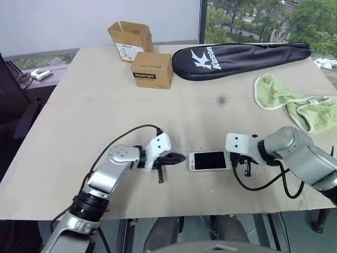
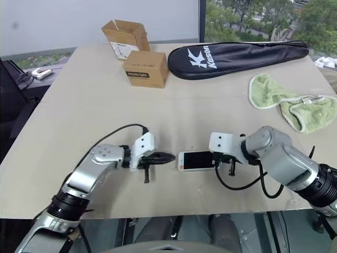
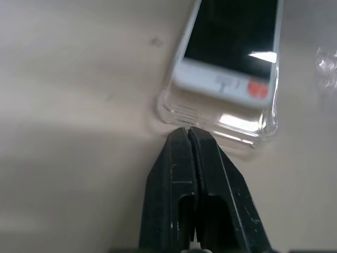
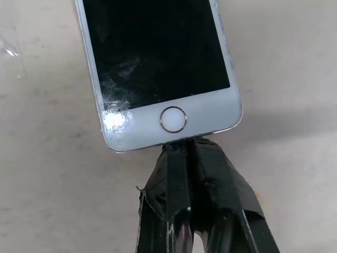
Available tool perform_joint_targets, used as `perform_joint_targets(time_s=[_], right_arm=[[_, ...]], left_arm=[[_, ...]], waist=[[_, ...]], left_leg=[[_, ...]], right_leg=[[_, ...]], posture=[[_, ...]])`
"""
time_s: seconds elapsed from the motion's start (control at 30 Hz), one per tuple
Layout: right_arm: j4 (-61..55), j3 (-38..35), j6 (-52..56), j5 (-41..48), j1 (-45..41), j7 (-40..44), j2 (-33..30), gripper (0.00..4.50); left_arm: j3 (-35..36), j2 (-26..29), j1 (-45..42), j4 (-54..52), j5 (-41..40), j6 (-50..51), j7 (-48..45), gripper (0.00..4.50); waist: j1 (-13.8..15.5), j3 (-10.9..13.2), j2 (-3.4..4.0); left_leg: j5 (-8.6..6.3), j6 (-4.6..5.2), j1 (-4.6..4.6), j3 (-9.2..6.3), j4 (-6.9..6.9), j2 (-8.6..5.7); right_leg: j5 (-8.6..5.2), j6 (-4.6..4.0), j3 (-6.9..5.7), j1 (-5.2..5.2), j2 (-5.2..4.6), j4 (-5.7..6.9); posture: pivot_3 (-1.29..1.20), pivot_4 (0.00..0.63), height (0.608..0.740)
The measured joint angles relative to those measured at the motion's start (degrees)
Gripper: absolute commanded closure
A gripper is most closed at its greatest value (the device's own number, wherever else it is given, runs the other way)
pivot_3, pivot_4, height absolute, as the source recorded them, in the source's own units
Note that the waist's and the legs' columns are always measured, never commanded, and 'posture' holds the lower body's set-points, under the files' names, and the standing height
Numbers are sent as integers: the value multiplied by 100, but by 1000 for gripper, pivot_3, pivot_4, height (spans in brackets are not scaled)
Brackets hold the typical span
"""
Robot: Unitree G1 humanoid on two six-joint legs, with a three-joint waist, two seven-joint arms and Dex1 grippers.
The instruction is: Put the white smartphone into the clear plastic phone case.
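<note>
The white smartphone (image 1: 209, 161) lies screen up near the table's front edge, between my two grippers. In the left wrist view the clear plastic phone case (image 3: 239, 126) sits under it, and its end sticks out past the phone's (image 3: 226, 79) top end, which rides a little above the case rim. My left gripper (image 1: 181, 157) is shut, with its tips (image 3: 188, 133) against that end of the case. My right gripper (image 1: 232, 159) is also shut, its tips (image 4: 184, 145) touching the phone's (image 4: 158, 63) home-button end. Neither gripper holds anything.
Two cardboard boxes (image 1: 151, 69) (image 1: 130, 39) stand at the back left. A black racket bag (image 1: 239, 58) lies at the back, and a green towel (image 1: 295, 103) at the right. A black cable (image 1: 263, 184) loops beside my right wrist, close to the table's front edge (image 1: 174, 216).
</note>
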Motion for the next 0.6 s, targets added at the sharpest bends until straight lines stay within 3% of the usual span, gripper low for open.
perform_joint_targets(time_s=[0.43, 0.6], right_arm=[[19, 77, 255, -41, -94, -115, 14, 4466], [4, -435, 78, 172, 220, -136, -292, 4466]], left_arm=[[31, -218, -8, -125, 38, 410, 273, 4500], [192, -19, -25, -128, -195, 443, 123, 4500]], waist=[[24, 0, 0], [-29, 3, -3]], left_leg=[[-3, 6, 18, -14, 8, -4], [1, -2, -2, -13, 1, 0]], right_leg=[[-1, 2, -17, 32, -3, -3], [-1, 1, -15, 4, -2, -4]], posture=[[0, 150, 740], [0, 150, 740]])
